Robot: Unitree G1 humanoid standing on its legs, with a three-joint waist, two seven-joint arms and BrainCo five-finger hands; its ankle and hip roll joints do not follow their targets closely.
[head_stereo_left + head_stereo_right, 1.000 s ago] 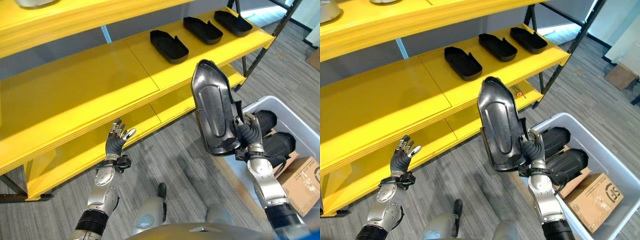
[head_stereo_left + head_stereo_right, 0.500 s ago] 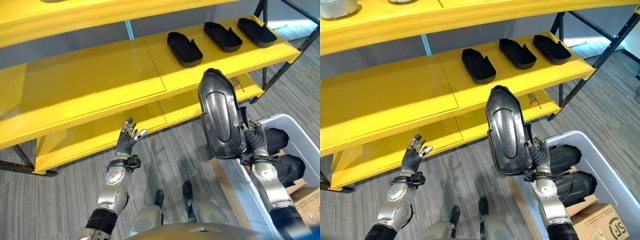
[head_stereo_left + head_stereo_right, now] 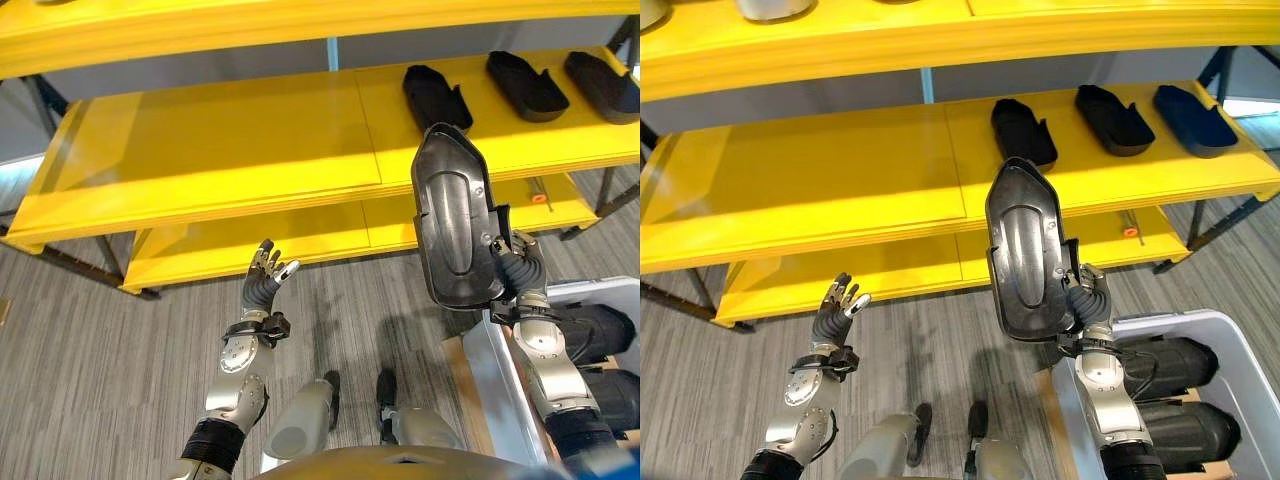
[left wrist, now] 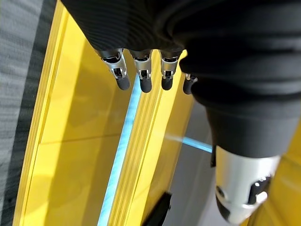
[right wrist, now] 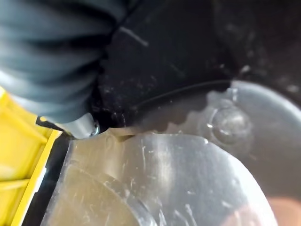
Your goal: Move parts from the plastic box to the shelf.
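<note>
Carrying is the step in hand: the right hand (image 3: 520,275) has its fingers clenched on a black moulded part (image 3: 455,230), held upright short of the yellow shelf (image 3: 250,140). Three like parts (image 3: 437,97) lie beyond the fingers. Next: lay it beside them. Left hand (image 3: 262,288) hangs released. No writing legible.

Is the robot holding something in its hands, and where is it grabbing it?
Yes. The right hand grips a big black part at its lower edge, holding it upright. The left hand is open and holds nothing.
</note>
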